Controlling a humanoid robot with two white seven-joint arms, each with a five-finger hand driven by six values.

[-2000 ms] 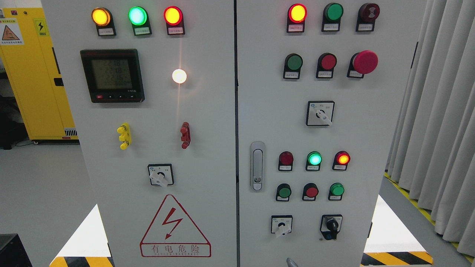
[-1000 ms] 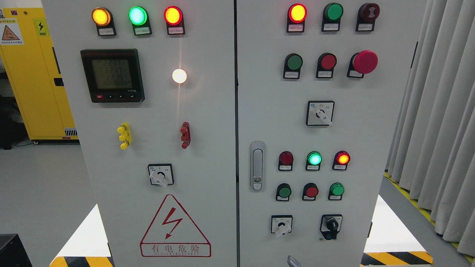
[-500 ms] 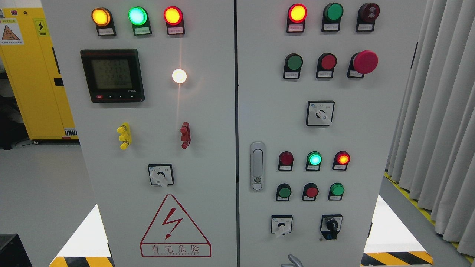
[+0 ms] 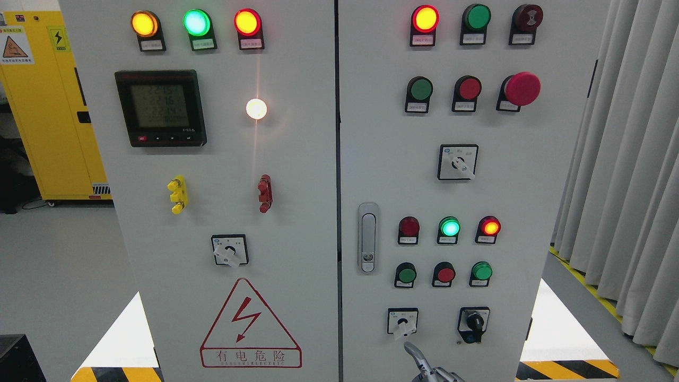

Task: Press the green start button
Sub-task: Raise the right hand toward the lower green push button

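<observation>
So the right hand (image 4: 431,371) is just poking into the bottom edge, right of centre. Only a sliver shows, so I can't tell if the fingers are released or clenched. Left hand isn't in shot at all, so the right one is the nearer by default.

What matters here: the green start button (image 4: 407,275) sits up and slightly left of the hand, on the right-hand cabinet door (image 4: 530,175). My guess is it's that one, at the left end of the lower button row. The labels are too small to read though, and there's another green button (image 4: 481,271) at the right end of the same row. It's round, so there's no long axis to line up with — the push just goes straight into the vertical panel.

Room is tight-ish. A white selector switch (image 4: 402,323) sits between hand and button, so I'd come over it, not through it. The red button (image 4: 444,274) is just beside the target — a sloppy press could catch it.
</observation>
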